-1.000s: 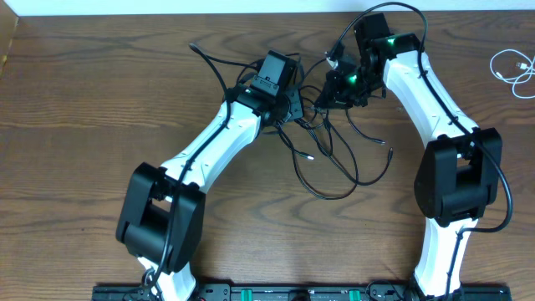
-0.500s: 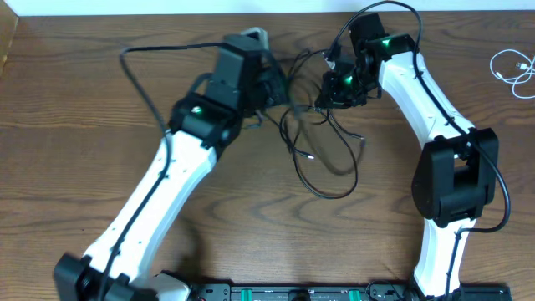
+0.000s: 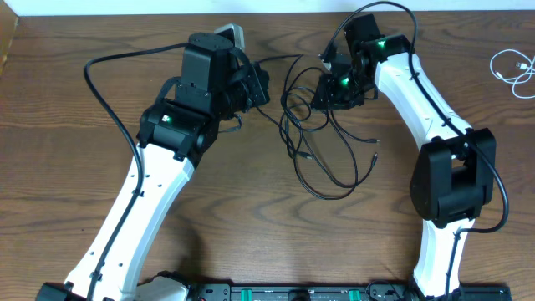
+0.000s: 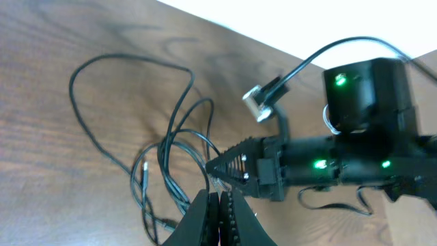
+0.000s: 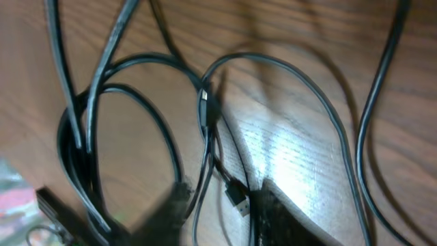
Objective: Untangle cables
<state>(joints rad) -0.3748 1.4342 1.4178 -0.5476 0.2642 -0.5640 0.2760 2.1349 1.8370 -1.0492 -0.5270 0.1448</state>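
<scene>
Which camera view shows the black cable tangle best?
Overhead: the whole black cable tangle shows in full. The left wrist view catches only some loops; the right wrist view shows a few strands and one plug close up.

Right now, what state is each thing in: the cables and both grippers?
Black cables: tangled, loops crossing one another.
White cable: loosely coiled, apart from the tangle, far right.
Left gripper: shut.
Right gripper: open, a black cable lying between its fingers.
</scene>
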